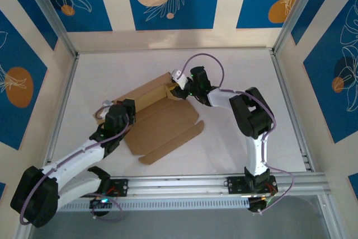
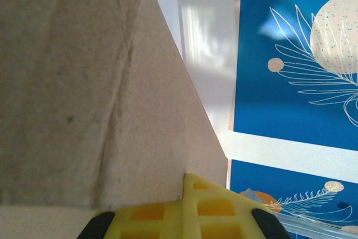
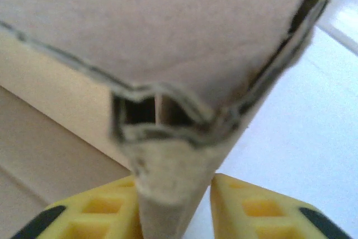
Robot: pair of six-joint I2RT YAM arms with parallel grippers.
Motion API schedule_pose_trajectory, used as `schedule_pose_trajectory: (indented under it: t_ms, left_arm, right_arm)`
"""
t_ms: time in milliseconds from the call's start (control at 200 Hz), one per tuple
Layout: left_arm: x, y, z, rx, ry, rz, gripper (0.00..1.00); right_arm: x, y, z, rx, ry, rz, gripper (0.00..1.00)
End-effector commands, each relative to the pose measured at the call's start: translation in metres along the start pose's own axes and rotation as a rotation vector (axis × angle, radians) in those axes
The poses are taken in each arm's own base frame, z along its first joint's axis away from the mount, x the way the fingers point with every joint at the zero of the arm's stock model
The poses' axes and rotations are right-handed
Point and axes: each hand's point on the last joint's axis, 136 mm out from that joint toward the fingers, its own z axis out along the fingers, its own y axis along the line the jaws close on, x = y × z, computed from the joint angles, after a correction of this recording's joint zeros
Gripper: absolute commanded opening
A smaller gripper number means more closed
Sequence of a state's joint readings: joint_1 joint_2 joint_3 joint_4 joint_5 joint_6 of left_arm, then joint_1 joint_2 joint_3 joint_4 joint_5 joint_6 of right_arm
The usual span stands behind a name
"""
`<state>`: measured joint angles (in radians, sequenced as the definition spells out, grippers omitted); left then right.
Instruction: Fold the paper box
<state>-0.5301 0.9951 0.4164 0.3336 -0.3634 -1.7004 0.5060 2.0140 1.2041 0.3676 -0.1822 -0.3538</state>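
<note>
Between the yellow fingers of the right gripper (image 3: pixel 174 187) sits a folded corner of the paper box (image 3: pixel 168 32). A gap still shows between the cardboard and one finger, so the jaws are not yet clamped on that corner (the layered edges of the fold are visible just above the fingers). The left gripper (image 2: pixel 184 205) has its yellow fingers brought together with no gap between them; a cardboard panel rises directly above them and its edge meets the seam of the fingers, but whether any cardboard is pinched there cannot be determined. Seen from the overhead camera, the box lies left of centre on the white table (image 1: pixel 240 65), partly folded: one long wall stands raised along the far side, and the remaining panels and flaps lie flat toward the near edge. The right gripper is at the far right end of the raised wall, the left gripper at the box's left end.
</note>
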Motion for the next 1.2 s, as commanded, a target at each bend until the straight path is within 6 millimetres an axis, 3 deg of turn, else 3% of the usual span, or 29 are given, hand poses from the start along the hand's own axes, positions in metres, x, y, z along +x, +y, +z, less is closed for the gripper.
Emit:
schedule_pose_trajectory:
  t_ms: [0,280,615,790,1196]
  left_arm:
    - [0.009,0.002,-0.001,-0.001,0.060,-0.016,0.00]
    - [0.006,-0.004,-0.005,0.010,0.047,-0.019,0.00]
    - [-0.001,-0.011,-0.011,0.022,0.017,-0.023,0.00]
    - [-0.009,-0.014,-0.012,0.020,-0.001,-0.044,0.00]
    - [-0.038,-0.013,-0.014,0.005,-0.065,-0.050,0.00]
  right_arm:
    - [-0.003,0.010,0.011,0.006,0.003,0.003,0.24]
    - [0.006,0.002,0.021,0.182,0.083,-0.015,0.09]
    - [0.014,-0.021,0.018,0.400,0.173,-0.035,0.09]
    - [0.011,-0.011,0.015,0.332,0.131,-0.012,0.10]
    - [-0.005,0.009,-0.016,0.058,-0.031,0.079,0.10]
